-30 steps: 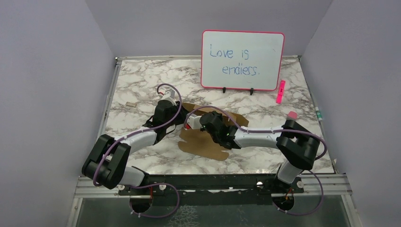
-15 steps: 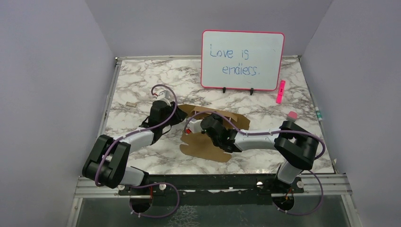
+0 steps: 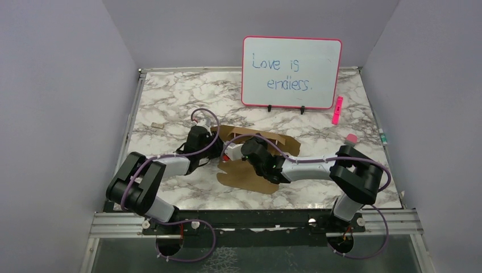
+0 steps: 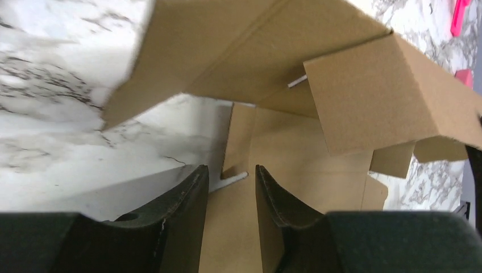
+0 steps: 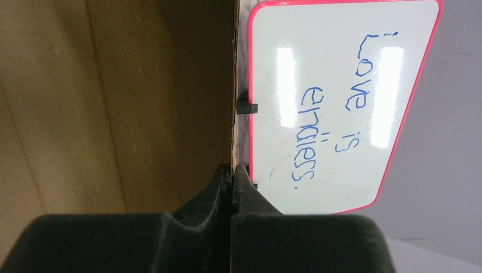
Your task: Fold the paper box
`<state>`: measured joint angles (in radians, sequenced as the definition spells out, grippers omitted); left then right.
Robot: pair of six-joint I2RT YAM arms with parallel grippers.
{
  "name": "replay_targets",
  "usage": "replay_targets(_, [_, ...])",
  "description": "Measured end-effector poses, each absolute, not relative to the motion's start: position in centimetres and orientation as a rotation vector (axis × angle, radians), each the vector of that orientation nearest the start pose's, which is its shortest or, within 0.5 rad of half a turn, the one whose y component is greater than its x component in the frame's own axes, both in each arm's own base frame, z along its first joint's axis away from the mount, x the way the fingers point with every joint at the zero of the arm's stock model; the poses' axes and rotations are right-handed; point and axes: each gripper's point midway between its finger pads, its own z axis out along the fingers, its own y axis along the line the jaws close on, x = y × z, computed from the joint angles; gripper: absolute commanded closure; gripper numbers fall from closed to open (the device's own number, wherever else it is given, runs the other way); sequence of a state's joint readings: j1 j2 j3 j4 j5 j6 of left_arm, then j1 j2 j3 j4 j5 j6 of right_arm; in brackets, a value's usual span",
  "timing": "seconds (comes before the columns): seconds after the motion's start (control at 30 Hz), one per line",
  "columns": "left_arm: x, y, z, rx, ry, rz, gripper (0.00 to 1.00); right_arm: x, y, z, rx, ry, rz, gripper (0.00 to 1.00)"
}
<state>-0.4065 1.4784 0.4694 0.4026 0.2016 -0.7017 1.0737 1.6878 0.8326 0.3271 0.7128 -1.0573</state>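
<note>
The paper box is a brown die-cut cardboard sheet in the middle of the marble table, its far part raised as a wall with flaps. My right gripper is shut on the upright cardboard edge; the panel fills the left of the right wrist view. My left gripper is at the sheet's left edge, low over it. In the left wrist view its fingers stand apart and empty over the flat panel, beside a slit, with raised flaps beyond.
A pink-framed whiteboard reading "Love is endless." stands at the back, also in the right wrist view. A pink marker lies to its right, a pink eraser near the right arm. A tiny cardboard scrap lies at left.
My left gripper has moved lower and slightly nearer, to the sheet's left edge. The right gripper keeps its hold; the far wall stands a little more upright.
</note>
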Motion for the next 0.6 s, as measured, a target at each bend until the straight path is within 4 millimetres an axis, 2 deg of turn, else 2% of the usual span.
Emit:
replay_targets(0.2, [29.1, -21.6, 3.8, -0.145, 2.297, -0.869, 0.65, 32.0, 28.9, 12.6, -1.524, 1.318, -0.745, 0.99])
replay_targets(0.33, [28.7, -22.7, 5.1, -0.091, 2.264, -0.901, 0.66, 32.2, 29.1, 13.0, -1.509, 1.300, -0.749, 0.99])
replay_targets(0.47, [28.9, -23.5, 6.6, -0.057, 2.209, -0.931, 0.65, 32.2, 29.1, 13.1, -1.501, 1.285, -0.753, 0.99])
replay_targets(0.6, [29.2, -23.4, 6.8, -0.063, 2.191, -0.920, 0.63, 32.1, 29.0, 13.1, -1.493, 1.279, -0.753, 0.99])
